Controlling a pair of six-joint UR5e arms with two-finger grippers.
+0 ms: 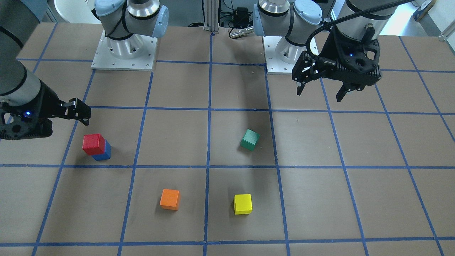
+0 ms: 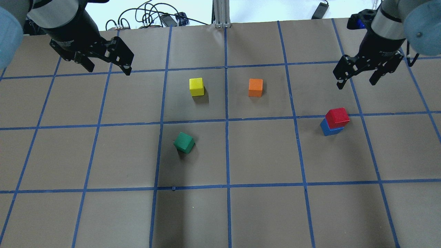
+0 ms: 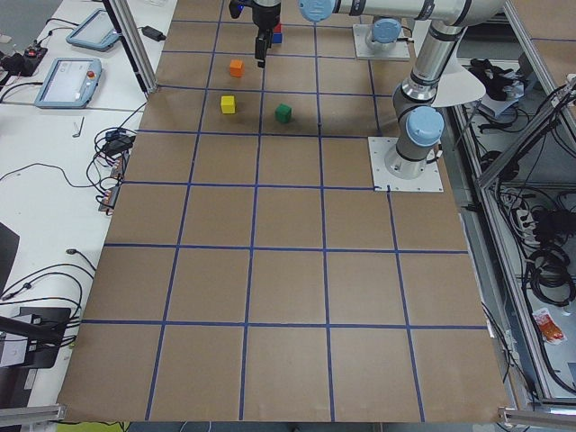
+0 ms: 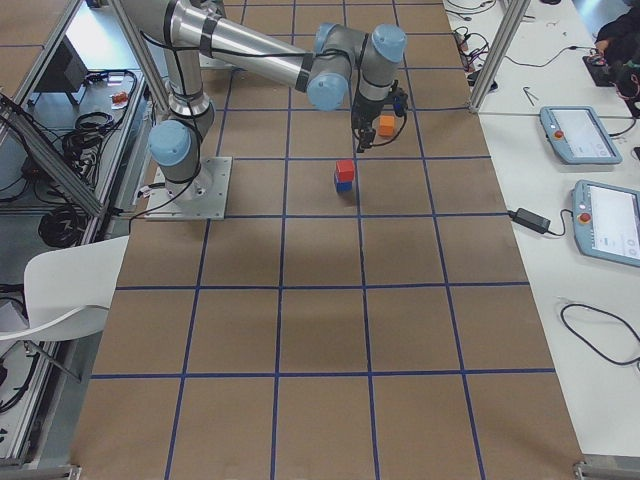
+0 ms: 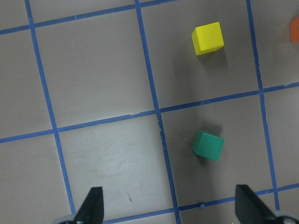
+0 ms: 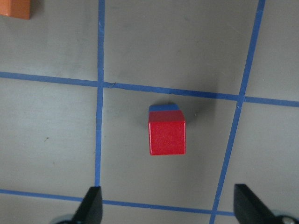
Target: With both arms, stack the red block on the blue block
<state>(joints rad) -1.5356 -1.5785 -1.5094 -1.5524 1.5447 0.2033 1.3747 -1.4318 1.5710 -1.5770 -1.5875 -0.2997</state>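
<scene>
The red block (image 2: 337,117) sits on top of the blue block (image 2: 329,130), slightly offset, on the table's right side. The stack also shows in the front view, with the red block (image 1: 94,143) over the blue block (image 1: 103,155). In the right wrist view the red block (image 6: 167,136) hides all but a sliver of the blue block (image 6: 163,107). My right gripper (image 2: 356,83) is open and empty, raised above and beyond the stack, and also shows in its wrist view (image 6: 170,205). My left gripper (image 2: 109,70) is open and empty at the far left, high over the table.
A green cube (image 2: 184,142) lies tilted left of centre. A yellow cube (image 2: 196,86) and an orange cube (image 2: 255,87) stand farther out. The two arm bases (image 1: 124,53) stand at the robot's edge of the table. Blue tape lines grid the brown surface.
</scene>
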